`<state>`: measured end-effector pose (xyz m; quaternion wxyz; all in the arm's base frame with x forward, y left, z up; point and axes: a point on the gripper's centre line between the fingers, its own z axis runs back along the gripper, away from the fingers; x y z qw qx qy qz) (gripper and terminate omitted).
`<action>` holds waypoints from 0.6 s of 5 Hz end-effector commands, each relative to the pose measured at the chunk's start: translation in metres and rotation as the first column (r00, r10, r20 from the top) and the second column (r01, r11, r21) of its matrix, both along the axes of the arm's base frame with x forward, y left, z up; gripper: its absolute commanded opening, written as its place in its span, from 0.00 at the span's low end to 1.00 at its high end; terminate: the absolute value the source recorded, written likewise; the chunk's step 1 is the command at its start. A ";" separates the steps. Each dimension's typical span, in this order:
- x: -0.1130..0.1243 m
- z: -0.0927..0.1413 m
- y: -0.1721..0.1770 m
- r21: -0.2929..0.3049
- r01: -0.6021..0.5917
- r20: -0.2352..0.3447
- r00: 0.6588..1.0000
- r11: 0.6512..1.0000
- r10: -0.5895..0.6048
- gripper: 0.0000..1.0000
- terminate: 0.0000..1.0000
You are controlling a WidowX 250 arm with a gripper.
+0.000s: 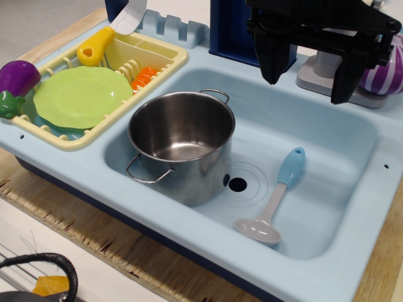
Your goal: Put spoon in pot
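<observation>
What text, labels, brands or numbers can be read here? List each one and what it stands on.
None: no readable text appears on the shiny steel pot, the blue-handled plastic spoon, the light blue toy sink, the pale yellow dish rack or the black pincer.

A pale blue toy sink unit (56, 148) fills most of the view, resting on a raw plywood bench (82, 233) whose layered edge runs from 9 o'clock toward 5 o'clock. Toward 12 o'clock a dark blue upright panel (230, 31) rises behind the unit. At 7 o'clock lies a white surface (38, 233) with a black cable (53, 263). Lighting is even and soft.
</observation>
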<state>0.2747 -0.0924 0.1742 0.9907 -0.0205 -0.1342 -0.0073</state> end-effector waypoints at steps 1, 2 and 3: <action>0.000 0.000 0.000 0.000 0.000 0.000 1.000 1.000 0.000 1.00 0.00; 0.003 -0.013 -0.006 -0.015 -0.036 -0.016 0.999 0.999 0.036 1.00 0.00; 0.006 -0.026 -0.014 -0.011 -0.060 0.018 0.998 0.998 0.060 1.00 0.00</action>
